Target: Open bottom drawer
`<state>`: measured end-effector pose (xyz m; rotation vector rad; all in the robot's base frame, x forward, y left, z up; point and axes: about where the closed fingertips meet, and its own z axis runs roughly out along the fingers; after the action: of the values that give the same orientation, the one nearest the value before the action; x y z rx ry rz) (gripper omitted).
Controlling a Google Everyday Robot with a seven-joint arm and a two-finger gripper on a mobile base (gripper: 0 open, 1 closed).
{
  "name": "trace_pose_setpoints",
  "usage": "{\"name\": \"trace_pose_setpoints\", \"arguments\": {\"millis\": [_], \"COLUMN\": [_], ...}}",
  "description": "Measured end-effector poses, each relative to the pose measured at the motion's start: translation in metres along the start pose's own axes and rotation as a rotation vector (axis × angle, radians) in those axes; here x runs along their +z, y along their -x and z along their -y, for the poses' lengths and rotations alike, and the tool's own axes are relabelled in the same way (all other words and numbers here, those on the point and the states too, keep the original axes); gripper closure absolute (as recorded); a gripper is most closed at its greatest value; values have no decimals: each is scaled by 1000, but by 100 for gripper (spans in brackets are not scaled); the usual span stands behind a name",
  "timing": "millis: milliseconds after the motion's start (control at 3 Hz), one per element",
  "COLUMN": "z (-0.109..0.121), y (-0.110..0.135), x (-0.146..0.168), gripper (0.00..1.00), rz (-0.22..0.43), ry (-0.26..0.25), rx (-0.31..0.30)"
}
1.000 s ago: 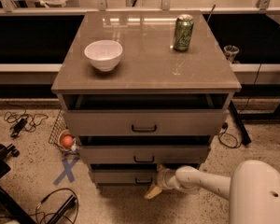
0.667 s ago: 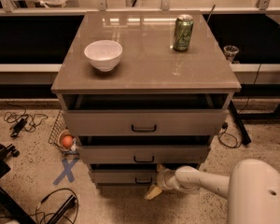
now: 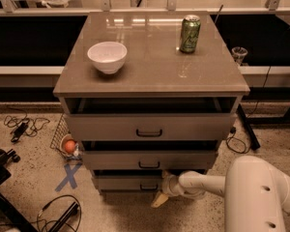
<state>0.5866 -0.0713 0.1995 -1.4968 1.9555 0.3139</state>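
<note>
The bottom drawer is the lowest, shortest grey-taupe front of the cabinet, with a small black bar handle. It stands pulled out a little, with a dark gap above it. My gripper reaches in from the lower right on a white arm and sits right by the handle, at the drawer front's right part. One cream fingertip points down toward the floor below the drawer.
The middle drawer and top drawer also stand partly out. A white bowl and a green can stand on the cabinet top. Cables, a blue tape cross and a wire basket lie on the floor at left.
</note>
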Motion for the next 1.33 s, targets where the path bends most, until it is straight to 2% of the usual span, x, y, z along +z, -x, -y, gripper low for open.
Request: {"name": "trace_pose_setpoints", "arguments": {"millis": [333,667,1333], "z": [-11,-20,-25], "y": [4,3,1], "x": [14,18,7], "gripper": [26,57,100], "rz": [-16,-30,-37], "ry": [45,65,61], "rx": [-12,10,26]}}
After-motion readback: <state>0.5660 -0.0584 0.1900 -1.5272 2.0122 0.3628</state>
